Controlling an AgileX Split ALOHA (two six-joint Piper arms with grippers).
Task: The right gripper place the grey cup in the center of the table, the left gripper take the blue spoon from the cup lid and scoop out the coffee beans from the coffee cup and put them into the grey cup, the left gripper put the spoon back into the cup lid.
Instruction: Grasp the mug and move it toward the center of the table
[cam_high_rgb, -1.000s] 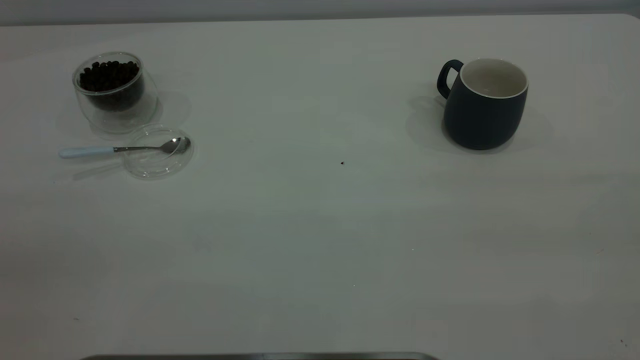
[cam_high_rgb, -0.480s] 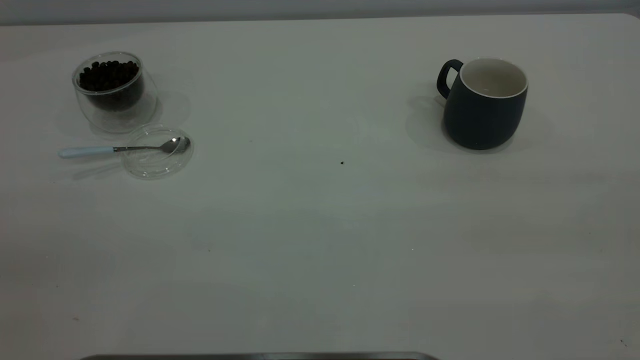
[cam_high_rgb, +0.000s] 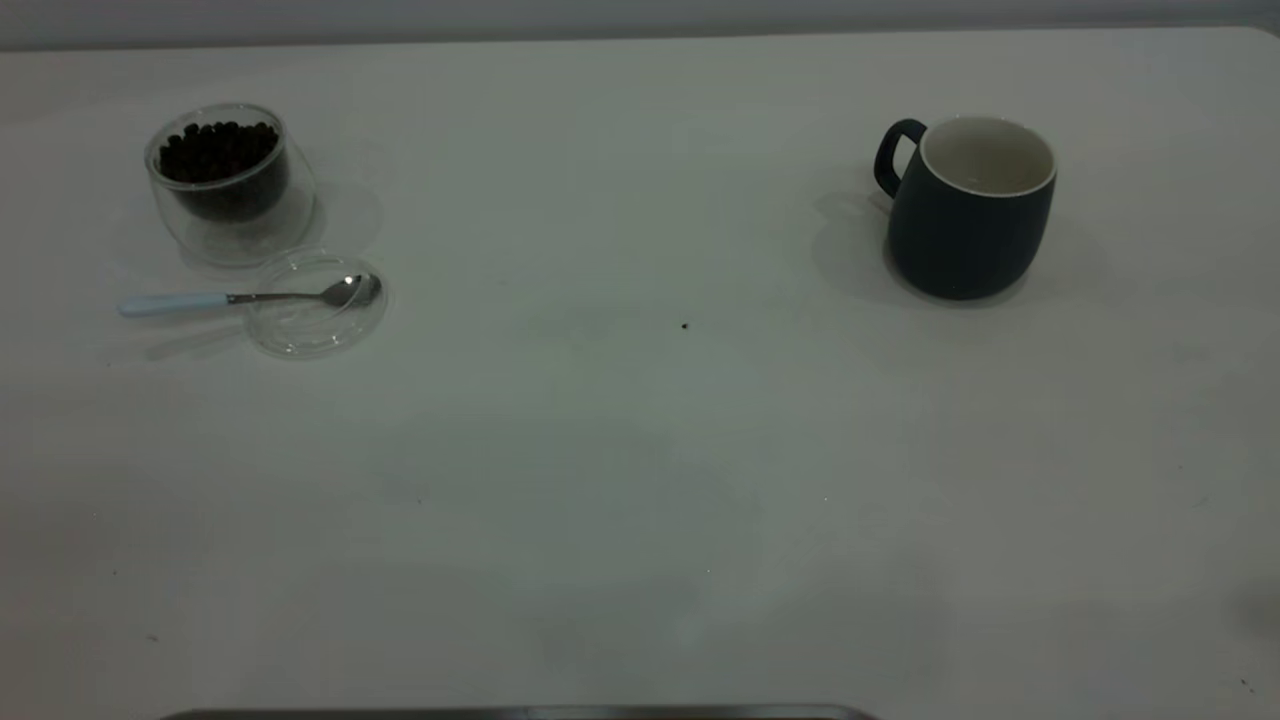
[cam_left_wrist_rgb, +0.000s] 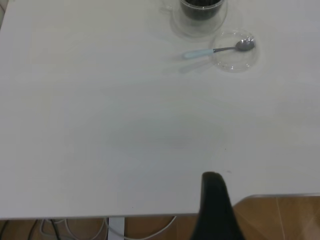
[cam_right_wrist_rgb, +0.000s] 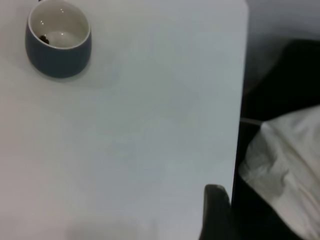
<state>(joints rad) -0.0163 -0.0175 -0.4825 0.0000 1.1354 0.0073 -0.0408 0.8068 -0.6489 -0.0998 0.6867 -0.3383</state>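
**Cups and Spoon at Rest, Arms Back at the Edges**

White and nearly bare, the counter (cam_high_rgb: 640, 450) filled the exterior view. At about ten o'clock stood the coffee cup (cam_high_rgb: 232, 185), upright, with the coffee beans (cam_high_rgb: 218, 150) heaped inside. Just beside it, toward the centre, lay the cup lid (cam_high_rgb: 316, 305), flat on the counter. The blue spoon (cam_high_rgb: 245, 298) rested across it, bowl inside the lid's rim, pale handle reaching out past the lid toward nine o'clock. Well apart, at about two o'clock, stood the grey cup (cam_high_rgb: 968, 208), upright, handle toward the centre; the right wrist view showed a small dark bit inside it. The left end effector (cam_left_wrist_rgb: 215, 210) hung over the counter's near edge, far from the spoon, gripping nothing; how far open it was I cannot tell. The right end effector (cam_right_wrist_rgb: 216, 212) hung by the counter's edge, well away from the grey cup, also gripping nothing, its opening likewise impossible to tell.
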